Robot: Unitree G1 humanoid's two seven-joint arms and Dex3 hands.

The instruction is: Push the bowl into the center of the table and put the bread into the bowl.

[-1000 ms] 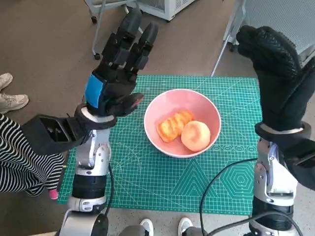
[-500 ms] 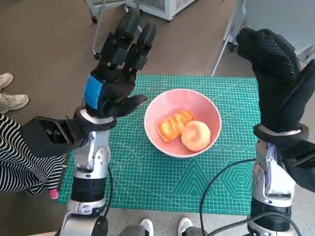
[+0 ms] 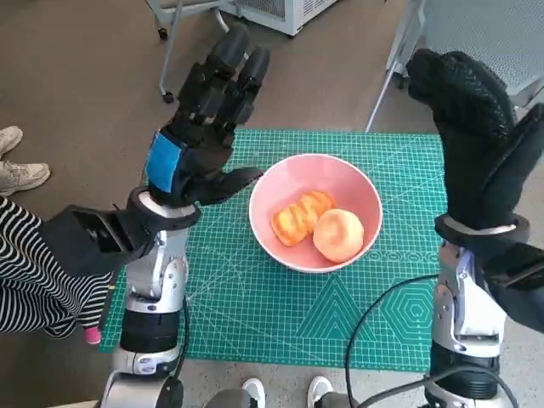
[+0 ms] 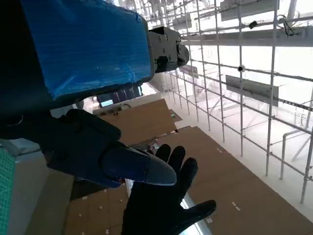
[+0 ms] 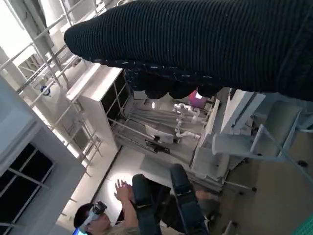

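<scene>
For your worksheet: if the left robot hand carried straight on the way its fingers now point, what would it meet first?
Probably nothing close. The left robot hand is raised, open, fingers pointing up and away past the table's far edge, not towards the pink bowl. Its wrist view shows ceiling framework beyond; depth is unclear.

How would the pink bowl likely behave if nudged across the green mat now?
The pink bowl would probably slide rather than tip: it looks wide and low. The two breads inside add some weight. The green mat may grip its base somewhat.

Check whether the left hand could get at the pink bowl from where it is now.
Probably yes. The left hand is raised beside the pink bowl, open and holding nothing, and only bare green mat lies between them. The bowl already holds the bread and a round bun.
</scene>
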